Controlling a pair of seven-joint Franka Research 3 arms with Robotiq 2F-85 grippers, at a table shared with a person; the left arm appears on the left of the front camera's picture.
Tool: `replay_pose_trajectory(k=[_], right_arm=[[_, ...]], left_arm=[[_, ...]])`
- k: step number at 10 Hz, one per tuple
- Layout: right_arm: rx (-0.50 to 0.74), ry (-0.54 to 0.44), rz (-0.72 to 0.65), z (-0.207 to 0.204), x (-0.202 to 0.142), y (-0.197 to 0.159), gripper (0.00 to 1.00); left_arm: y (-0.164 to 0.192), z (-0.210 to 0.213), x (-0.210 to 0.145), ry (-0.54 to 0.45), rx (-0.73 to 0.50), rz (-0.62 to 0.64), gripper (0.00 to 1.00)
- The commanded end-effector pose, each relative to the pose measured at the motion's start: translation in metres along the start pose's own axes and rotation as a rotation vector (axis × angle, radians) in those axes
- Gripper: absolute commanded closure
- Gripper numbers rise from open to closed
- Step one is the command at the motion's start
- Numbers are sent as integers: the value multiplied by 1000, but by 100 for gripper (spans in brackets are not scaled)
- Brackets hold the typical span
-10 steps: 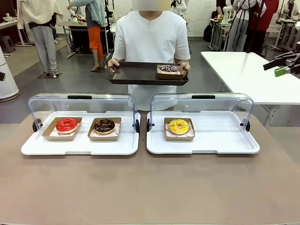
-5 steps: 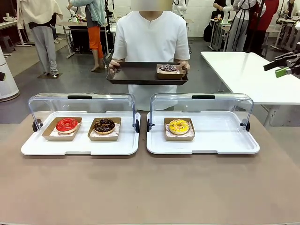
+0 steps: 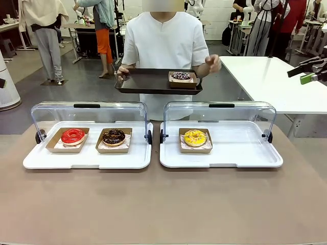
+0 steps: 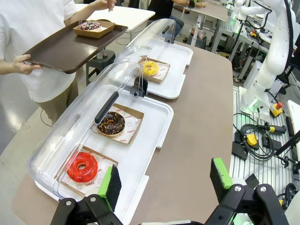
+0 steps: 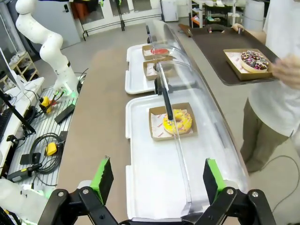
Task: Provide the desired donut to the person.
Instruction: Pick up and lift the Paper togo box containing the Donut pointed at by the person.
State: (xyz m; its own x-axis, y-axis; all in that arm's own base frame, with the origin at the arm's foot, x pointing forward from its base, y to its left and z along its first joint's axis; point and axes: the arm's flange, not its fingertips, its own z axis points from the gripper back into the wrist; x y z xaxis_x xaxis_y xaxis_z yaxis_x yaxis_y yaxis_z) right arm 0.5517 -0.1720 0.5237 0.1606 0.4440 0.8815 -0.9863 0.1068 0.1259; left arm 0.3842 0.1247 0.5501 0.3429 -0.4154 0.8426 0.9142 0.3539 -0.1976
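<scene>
The person [image 3: 164,41] in a white shirt stands across the table and holds a dark brown tray [image 3: 145,81] with one hand. The other hand [image 3: 211,64] is raised beside it. A sprinkled chocolate donut [image 3: 181,76] [image 4: 89,26] [image 5: 254,60] in a card dish sits on that tray. On the table lie a red donut [image 3: 73,136], a chocolate donut [image 3: 113,136] and a yellow donut [image 3: 194,137] [image 5: 177,122]. My left gripper [image 4: 166,180] hovers open above the table's left end. My right gripper [image 5: 157,180] [image 3: 299,75] is open, high at the right.
Two white display trays [image 3: 87,159] [image 3: 240,153] stand side by side with their clear lids [image 3: 89,115] [image 3: 219,115] swung open toward the person. A white table [image 3: 265,76] stands at the far right. Cables and gear [image 4: 255,136] lie beside the table.
The person's hand at picture right has let go of the brown tray and risen beside it. The tray, with its donut, shifted slightly left and down. My grippers stayed still.
</scene>
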Motion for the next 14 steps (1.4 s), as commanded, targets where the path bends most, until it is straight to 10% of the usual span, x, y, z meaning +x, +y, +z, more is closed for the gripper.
replay_pose_trajectory(k=[1, 14], right_arm=[[-8, -10, -1, 0, 0, -1, 0], [-8, -10, -1, 0, 0, -1, 0]], left_arm=[[0, 1, 1, -14, -2, -4, 0], [0, 1, 1, -14, -2, -4, 0]])
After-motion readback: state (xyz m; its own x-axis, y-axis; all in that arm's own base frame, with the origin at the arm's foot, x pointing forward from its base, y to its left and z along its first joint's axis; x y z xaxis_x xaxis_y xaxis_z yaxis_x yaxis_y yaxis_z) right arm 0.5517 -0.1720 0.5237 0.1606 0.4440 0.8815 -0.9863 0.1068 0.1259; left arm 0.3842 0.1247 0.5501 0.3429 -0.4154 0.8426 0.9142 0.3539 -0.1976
